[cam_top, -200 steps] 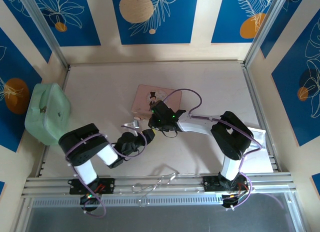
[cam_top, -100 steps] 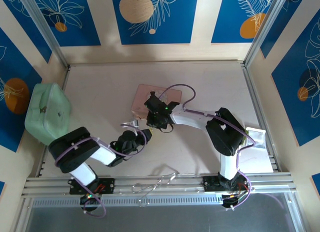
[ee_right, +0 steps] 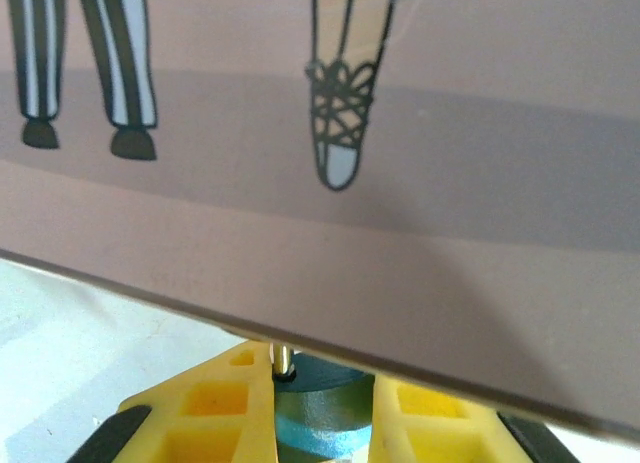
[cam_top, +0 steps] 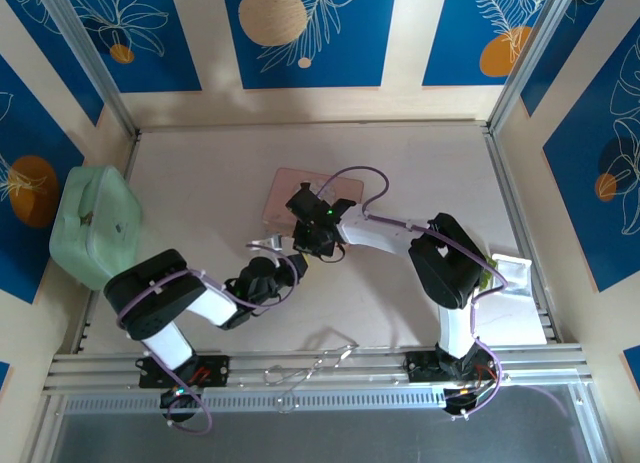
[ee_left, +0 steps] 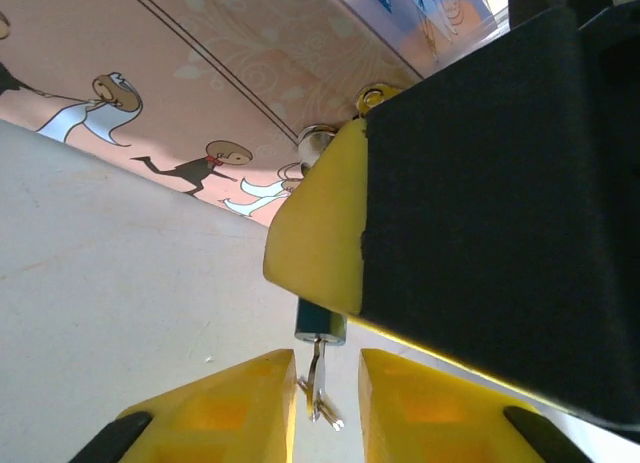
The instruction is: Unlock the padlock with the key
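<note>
While the right gripper (ee_right: 322,383) is clamped on the padlock (ee_right: 316,423) right at the near edge of the pink tin (ee_right: 320,133), the key (ee_left: 317,368) sticks out of the lock's end on the side away from the tin. The left gripper (ee_left: 327,388) is set narrow, w/ one finger either side of the key and a small gap, so not pinching it yet. Risk, imo: closing off-centre or twisting before the grip is firm could bend the key or pull it out, & the lock could slip in the right grip or jam vs. the tin.
</note>
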`<state>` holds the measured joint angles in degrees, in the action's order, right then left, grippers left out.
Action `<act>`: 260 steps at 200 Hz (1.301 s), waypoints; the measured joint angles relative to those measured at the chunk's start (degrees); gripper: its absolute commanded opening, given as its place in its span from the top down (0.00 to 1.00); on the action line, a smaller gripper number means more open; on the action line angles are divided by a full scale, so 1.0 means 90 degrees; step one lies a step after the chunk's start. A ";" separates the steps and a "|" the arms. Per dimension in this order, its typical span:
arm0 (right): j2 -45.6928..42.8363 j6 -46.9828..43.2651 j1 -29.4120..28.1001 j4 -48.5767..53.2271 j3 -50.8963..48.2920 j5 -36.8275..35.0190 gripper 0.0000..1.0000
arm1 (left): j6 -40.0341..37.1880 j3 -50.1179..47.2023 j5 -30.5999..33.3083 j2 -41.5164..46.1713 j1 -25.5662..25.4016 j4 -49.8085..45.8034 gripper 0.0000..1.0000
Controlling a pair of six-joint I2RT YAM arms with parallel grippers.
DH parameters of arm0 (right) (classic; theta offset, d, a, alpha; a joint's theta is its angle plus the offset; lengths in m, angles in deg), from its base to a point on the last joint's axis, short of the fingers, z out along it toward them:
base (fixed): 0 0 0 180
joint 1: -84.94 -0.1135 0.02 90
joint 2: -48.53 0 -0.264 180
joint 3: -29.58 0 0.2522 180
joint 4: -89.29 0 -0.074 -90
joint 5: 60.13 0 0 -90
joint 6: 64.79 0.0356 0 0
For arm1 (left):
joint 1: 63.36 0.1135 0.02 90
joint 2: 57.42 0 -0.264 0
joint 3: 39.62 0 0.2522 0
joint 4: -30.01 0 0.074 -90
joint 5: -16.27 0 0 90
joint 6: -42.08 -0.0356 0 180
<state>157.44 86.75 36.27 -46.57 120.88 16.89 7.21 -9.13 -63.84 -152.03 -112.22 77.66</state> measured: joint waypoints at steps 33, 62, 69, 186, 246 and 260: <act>0.0010 0.0056 0.0015 0.0066 0.0010 0.0044 1.00 | -0.0022 0.0095 -0.0012 -0.0129 0.0000 -0.0017 0.81; 0.0010 0.0056 0.0039 0.0102 0.0012 0.0061 1.00 | -0.0066 0.0107 -0.0046 -0.0158 0.0000 -0.0015 0.94; 0.0012 0.0056 0.0041 0.0114 0.0015 0.0056 1.00 | -0.0083 0.0112 -0.0051 -0.0158 0.0000 -0.0017 0.97; 0.0151 0.0109 0.0345 0.0772 0.0403 0.0539 1.00 | -0.1338 0.1821 0.2623 0.0447 -0.1285 -0.4031 1.00; 0.0078 0.0260 0.0738 0.0423 0.0151 0.1379 1.00 | -0.1564 0.3538 0.5095 -0.0634 -0.2101 -0.6557 1.00; 0.0032 0.0267 0.0743 0.0265 0.0044 0.1406 1.00 | -0.1545 0.3575 0.5207 -0.0665 -0.2135 -0.6725 1.00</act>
<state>157.72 89.15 42.96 -44.19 121.28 29.55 -6.69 23.04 -16.98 -158.02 -131.44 17.13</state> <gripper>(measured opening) 0.195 0.064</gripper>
